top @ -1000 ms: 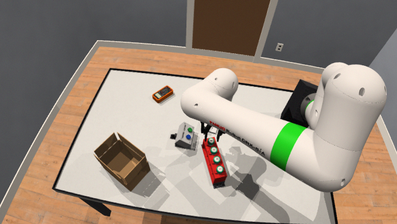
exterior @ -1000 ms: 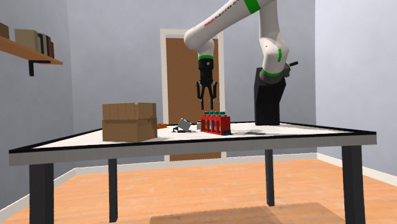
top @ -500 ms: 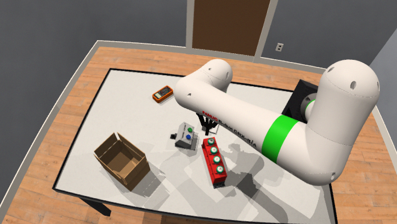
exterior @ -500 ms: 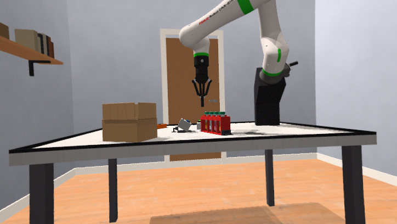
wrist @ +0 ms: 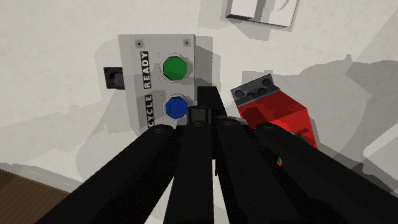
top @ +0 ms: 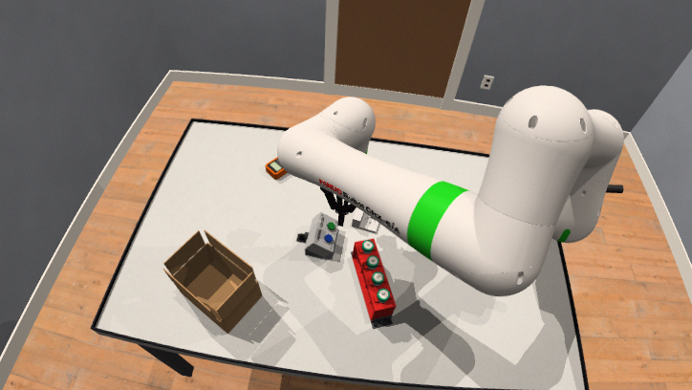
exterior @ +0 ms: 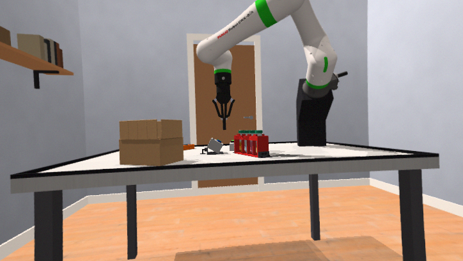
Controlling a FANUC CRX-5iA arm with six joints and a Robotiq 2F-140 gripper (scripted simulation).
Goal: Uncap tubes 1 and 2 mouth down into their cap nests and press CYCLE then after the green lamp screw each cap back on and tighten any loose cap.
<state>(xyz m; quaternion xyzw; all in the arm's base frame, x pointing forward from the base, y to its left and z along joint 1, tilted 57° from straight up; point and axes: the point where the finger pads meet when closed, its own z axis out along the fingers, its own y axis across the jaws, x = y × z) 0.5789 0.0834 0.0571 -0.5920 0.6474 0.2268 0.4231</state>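
Note:
My gripper [wrist: 206,101] [exterior: 224,127] is shut with nothing between the fingers. It hangs well above the table, over the grey key housing [wrist: 157,82]. In the wrist view the fingertips sit just right of the blue CYCLE key [wrist: 176,106], with the green READY key [wrist: 175,68] beyond it. The red decapping station [top: 373,278] stands to the right of the housing [top: 323,236], and all of its tubes carry green caps [top: 372,262]. The white cap tray [wrist: 262,11] lies behind the station, mostly hidden by the arm in the top view [top: 366,223]. Its lamps are not visible.
An open cardboard box [top: 212,278] stands at the front left of the table. An orange meter [top: 275,167] lies at the back. A small black block [wrist: 113,77] sits beside the housing. The arm's black base [exterior: 311,111] is at the right.

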